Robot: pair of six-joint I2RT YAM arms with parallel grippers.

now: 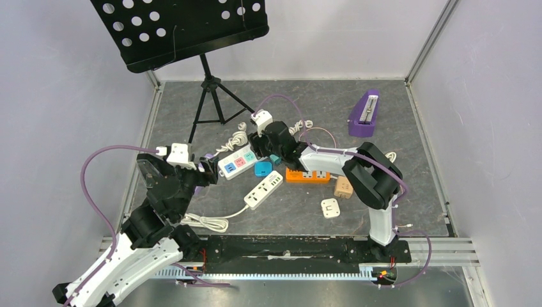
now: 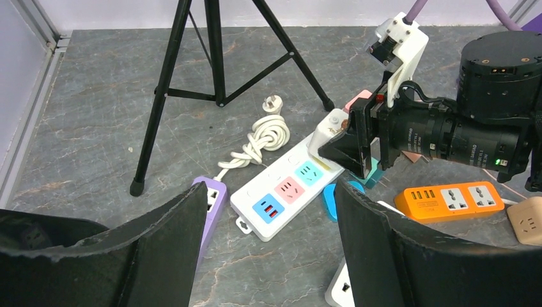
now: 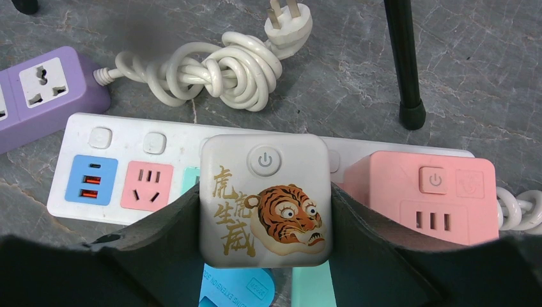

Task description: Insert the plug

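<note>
Right gripper (image 3: pixel 265 208), clamping the tiger cube plug (image 3: pixel 265 160), may shove the unheld white power strip (image 3: pixel 77 131) if misaligned; left gripper (image 2: pixel 271 214) gapes empty.

music stand (image 1: pixel 182 29): back left | purple metronome (image 1: pixel 364 115): back right | orange strip (image 1: pixel 308 175): centre | beige cube (image 1: pixel 343 187): just beside it

Pale lilac walls (image 1: pixel 57 77) are enclosing a grey stone-patterned surface (image 1: pixel 307 96); a metal corner post (image 1: pixel 430 41) is rising back right, a black music stand (image 1: pixel 185 38) standing back left.
</note>
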